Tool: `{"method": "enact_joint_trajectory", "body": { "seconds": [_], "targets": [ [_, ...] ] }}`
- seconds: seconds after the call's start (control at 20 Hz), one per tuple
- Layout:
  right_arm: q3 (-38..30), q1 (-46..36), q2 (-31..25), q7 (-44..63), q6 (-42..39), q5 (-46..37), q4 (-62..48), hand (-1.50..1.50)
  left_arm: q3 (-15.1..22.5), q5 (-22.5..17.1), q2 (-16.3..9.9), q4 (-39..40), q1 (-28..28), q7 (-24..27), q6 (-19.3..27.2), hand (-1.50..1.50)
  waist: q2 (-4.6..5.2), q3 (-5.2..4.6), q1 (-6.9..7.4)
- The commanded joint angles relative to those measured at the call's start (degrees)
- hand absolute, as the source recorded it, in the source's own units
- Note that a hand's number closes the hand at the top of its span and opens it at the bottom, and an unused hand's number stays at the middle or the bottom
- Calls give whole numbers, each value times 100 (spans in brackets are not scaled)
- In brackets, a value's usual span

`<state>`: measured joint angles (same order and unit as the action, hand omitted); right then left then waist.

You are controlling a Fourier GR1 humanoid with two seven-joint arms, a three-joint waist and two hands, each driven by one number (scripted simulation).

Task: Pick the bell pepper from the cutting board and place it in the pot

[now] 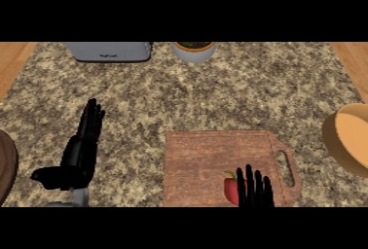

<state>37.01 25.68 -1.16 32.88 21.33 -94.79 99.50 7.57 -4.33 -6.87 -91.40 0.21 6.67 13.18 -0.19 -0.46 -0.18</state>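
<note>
The red bell pepper on the brown wooden cutting board is half hidden by the right hand, fingers straight, nothing gripped. The tan round pot is cut off at the right edge. The left hand is held open, empty.

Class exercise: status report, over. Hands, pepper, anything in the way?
Left hand open, held above counter. Right hand open beside bell pepper, on cutting board. Pot at right edge, nothing between.

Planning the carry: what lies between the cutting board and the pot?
Head view: only bare granite counter between the cutting board and the pot at right edge.
</note>
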Motion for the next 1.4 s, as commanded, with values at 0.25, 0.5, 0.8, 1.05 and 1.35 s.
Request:
{"method": "enact_joint_trajectory", "body": {
  "seconds": [0.25,0.5,0.8,1.05,1.35],
  "targets": [
    [-101,-730,-104,61,423,-525,-332,150,156,248,201,-259,-109,-342,166,0,8,48,15],
    [158,-629,-45,341,527,-974,-444,150,-115,63,93,-152,58,-94,-67,0,11,46,12],
    [276,-583,-203,448,1035,-1274,-434,150,-130,198,182,65,-291,-146,19,0,10,47,-13],
    [361,-913,-885,-1113,-1669,1289,391,150,-127,64,74,-46,-112,-48,-234,0,71,45,218],
    [-224,-1317,-1428,-1701,-2845,2254,1818,150,-262,4,47,-76,129,63,-308,0,15,45,32]
  ]
}}
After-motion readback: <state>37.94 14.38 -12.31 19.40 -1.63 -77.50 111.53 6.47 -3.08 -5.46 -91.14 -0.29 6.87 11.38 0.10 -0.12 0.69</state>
